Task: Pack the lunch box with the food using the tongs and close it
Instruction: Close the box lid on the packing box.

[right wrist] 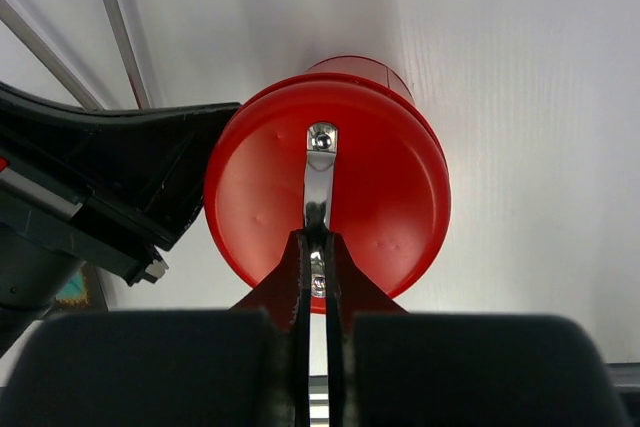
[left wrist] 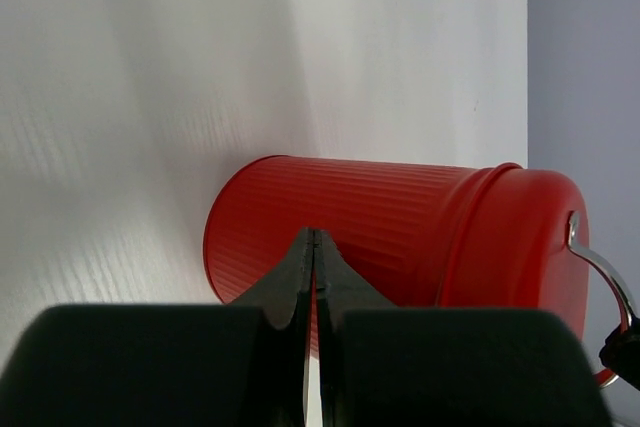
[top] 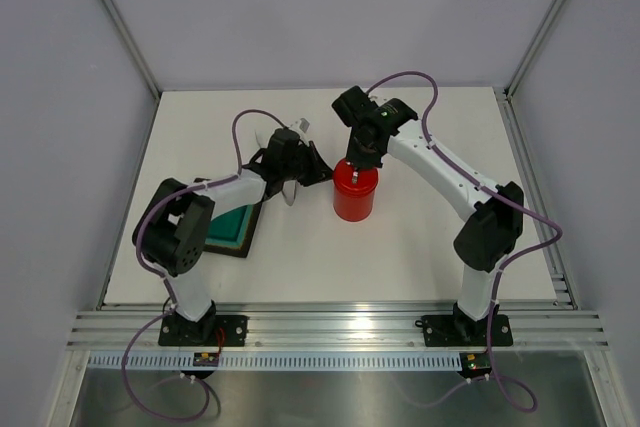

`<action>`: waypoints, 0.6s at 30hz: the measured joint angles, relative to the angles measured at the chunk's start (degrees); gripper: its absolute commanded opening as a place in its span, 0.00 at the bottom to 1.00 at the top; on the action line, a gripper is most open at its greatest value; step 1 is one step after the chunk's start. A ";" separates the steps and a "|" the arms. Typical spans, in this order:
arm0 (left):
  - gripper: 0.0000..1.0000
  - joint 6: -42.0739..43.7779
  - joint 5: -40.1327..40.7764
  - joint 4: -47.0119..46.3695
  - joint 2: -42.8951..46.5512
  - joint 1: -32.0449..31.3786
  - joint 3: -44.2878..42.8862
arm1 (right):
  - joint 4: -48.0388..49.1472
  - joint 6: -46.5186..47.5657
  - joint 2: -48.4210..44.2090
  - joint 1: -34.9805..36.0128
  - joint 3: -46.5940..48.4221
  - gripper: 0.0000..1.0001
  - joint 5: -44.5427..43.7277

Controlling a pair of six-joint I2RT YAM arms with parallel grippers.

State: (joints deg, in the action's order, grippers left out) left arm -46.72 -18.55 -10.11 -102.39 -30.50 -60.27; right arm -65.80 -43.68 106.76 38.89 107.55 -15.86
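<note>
- Right gripper [right wrist: 316, 239] pinches the silver handle [right wrist: 319, 172], seating the flat red lid [right wrist: 385, 187] on the glossy red canister [top: 354, 205].
- Left gripper [left wrist: 314, 237], shut and empty, is right at the canister's side.

1. The lunch box [top: 354, 199] is a glossy red, finely ribbed cylindrical canister. It stands upright on the white worktop, to the right of the black tray [top: 232, 227] with the teal mat and apart from it.
2. Its lid [right wrist: 390, 177] is flat, round and the same red, and sits on the canister's top.
3. The lid's handle [right wrist: 319, 177] is a small silver strap across the centre, pinched in the right end effector [right wrist: 316, 239].
</note>
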 measured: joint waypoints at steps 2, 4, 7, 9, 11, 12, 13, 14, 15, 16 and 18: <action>0.00 0.61 1.79 2.40 1.68 -0.48 0.11 | 0.04 -0.63 -0.02 0.00 -0.04 0.06 0.09; 0.00 1.29 3.74 4.94 4.02 -1.07 0.44 | 0.37 -1.53 -0.22 0.00 -0.35 0.06 0.17; 0.00 2.05 6.03 7.78 7.80 -1.79 1.25 | 1.03 -3.82 -0.42 -0.02 -0.83 0.05 0.28; 0.00 2.47 7.30 9.14 9.92 -2.03 1.57 | 2.05 -5.68 -0.50 -0.02 -1.25 0.04 0.28; 0.00 2.93 8.26 10.25 11.28 -2.12 1.64 | 3.30 -7.34 -0.68 -0.02 -1.84 0.04 0.24; 0.00 3.23 8.59 10.82 11.67 -2.12 1.66 | 3.93 -8.35 -0.79 -0.02 -2.16 0.05 0.17; 0.00 3.43 8.98 11.34 12.02 -2.16 1.75 | 4.42 -9.05 -0.92 -0.02 -2.45 0.07 0.09; 0.00 3.67 9.27 11.93 12.33 -2.23 1.79 | 5.05 -9.88 -1.09 -0.02 -2.84 0.13 0.00; 0.00 4.00 9.64 12.61 12.55 -2.32 1.79 | 5.79 -10.64 -1.36 -0.02 -3.34 0.21 -0.02; 0.00 4.37 9.84 13.25 12.76 -2.43 1.79 | 6.71 -11.23 -1.75 -0.02 -4.07 0.41 -0.02; 0.00 5.18 10.32 14.53 13.42 -2.69 1.79 | 8.17 -11.91 -2.62 -0.02 -5.40 0.55 0.11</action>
State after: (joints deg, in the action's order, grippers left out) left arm -41.54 -8.23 4.43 -88.97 -33.19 -58.48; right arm -57.63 -55.59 104.14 38.87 102.15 -15.75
